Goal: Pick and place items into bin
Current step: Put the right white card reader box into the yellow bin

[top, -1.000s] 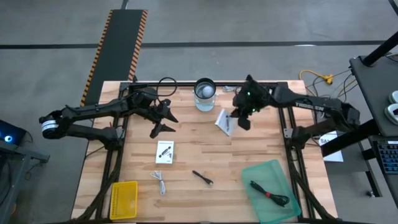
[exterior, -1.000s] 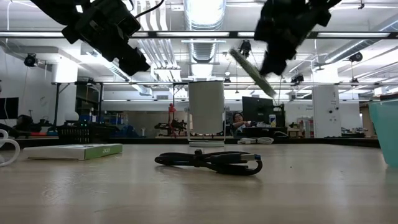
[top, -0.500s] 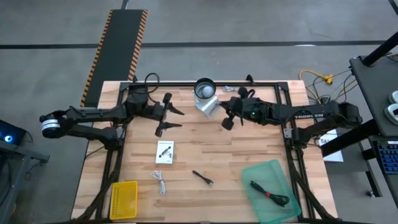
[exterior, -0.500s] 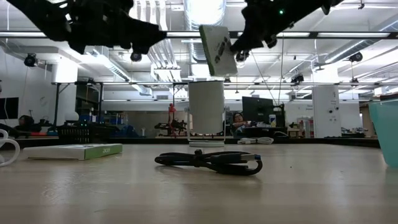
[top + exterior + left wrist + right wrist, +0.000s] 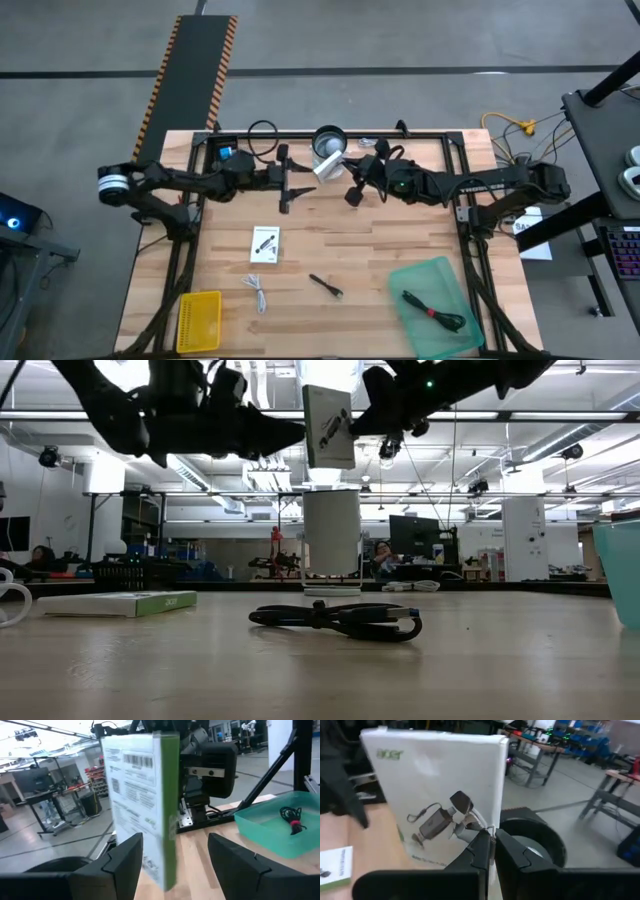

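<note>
The right gripper pinches a white packet in the air beside the jar. The left gripper faces it, fingers spread. Best close squarely on the packet's edge before the right lets go.

You see a white packet with a green edge, a barcode on its back and a grey adapter picture on its front, pinched in the dark right gripper. The left gripper is black too. A teal bin holds a black cable with a red tip. A yellow basket sits on your pale wooden table
</note>
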Motion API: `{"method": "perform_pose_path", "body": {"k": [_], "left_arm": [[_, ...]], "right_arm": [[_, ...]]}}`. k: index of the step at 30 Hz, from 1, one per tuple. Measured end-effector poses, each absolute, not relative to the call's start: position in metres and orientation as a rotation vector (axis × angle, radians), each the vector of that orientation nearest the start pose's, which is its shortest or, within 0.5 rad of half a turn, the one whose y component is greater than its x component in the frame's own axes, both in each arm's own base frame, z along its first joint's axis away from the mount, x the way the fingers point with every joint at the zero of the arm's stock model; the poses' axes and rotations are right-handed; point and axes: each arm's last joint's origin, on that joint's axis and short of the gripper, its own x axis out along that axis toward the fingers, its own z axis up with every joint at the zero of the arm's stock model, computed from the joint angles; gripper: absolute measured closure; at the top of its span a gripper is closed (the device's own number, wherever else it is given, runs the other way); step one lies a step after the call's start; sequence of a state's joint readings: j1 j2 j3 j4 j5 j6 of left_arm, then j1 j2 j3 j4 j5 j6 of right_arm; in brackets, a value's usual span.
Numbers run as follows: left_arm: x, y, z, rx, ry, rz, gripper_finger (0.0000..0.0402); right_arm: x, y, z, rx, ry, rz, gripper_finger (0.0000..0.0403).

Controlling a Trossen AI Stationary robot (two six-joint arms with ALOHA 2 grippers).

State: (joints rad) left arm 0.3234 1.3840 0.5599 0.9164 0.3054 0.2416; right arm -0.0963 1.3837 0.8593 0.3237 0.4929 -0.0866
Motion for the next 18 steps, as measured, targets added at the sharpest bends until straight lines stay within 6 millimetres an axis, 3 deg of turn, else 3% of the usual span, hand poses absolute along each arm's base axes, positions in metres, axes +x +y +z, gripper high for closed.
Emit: {"method": "perform_pose_path", "body": {"k": [13, 18], "left_arm": [[0.285, 0.089, 0.249, 0.277, -0.120, 0.102, 0.0195], [0.289, 0.090, 0.252, 0.276, -0.116, 0.104, 0.0232]], "right_arm": [[0.302, -0.044, 0.274, -0.123, 0.213, -0.627, 0.0394], [0.303, -0.040, 0.274, -0.128, 0.212, -0.600, 0.0394]]}}
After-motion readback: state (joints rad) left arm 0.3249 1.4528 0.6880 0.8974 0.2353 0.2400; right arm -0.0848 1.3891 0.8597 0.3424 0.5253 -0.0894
